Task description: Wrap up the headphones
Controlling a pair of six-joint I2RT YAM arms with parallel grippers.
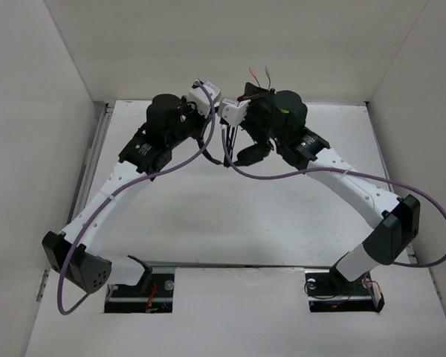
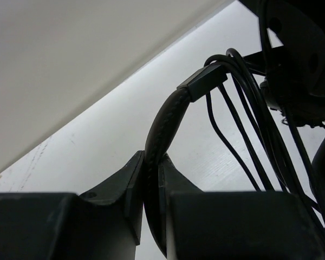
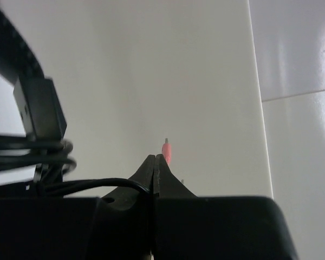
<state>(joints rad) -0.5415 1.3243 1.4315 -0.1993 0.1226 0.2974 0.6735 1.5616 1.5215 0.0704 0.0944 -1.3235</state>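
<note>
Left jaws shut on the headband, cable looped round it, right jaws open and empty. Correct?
No. The right jaws are shut, pinching the cable just behind the pink plug; the right wrist view shows it. Left jaws shut on the headband, cable looped round it: that stands.

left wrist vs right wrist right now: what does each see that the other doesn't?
Left wrist only: the left fingers clamped on the padded headband.
Right wrist only: the right fingers pinched shut on the thin cable, with the pink plug poking up just past their tips.
Both: the band's slider block, with loops of that cable gathered at it.
</note>
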